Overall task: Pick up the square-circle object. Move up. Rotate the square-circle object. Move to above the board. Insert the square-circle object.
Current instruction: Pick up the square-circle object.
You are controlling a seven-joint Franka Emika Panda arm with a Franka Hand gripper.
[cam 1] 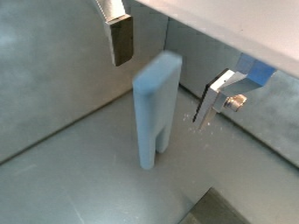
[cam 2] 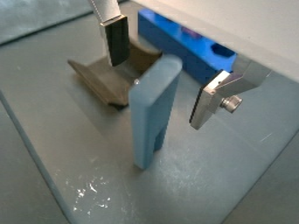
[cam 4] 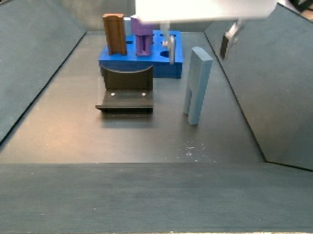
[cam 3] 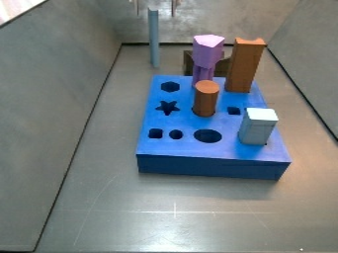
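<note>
Standing upright on the grey floor, well apart from the board (cam 3: 211, 124): the peg (cam 4: 199, 87), long axis vertical, wide solid part pointing up, forked end resting on the floor. In a wrist view the peg (cam 1: 156, 108) is showing its flat top just below finger height; the lower end splits into two legs there, though whether round cannot be told.

Hovering over it with jaws spread wide: the gripper (cam 2: 163, 74), gripping nothing. One silver finger with its dark pad (cam 2: 115, 42) sitting on one side of the peg (cam 2: 155, 112), the other finger (cam 2: 216, 94) on the opposite side, both clear of its faces. Likely reason for the straddle: lining up a squeeze across the solid part near the top, where flat faces are offering the pads a sure hold.

Waiting behind the peg in a wrist view: the fixture (cam 2: 112, 77), also lying close to the board in a side view (cam 4: 126, 96). Already standing in the board's holes: a brown cylinder (cam 3: 207, 99), a purple piece (cam 3: 208, 55), a brown block (cam 3: 247, 64) and a pale cube (cam 3: 260, 126). Several holes remaining open near the board's left edge in that side view.
</note>
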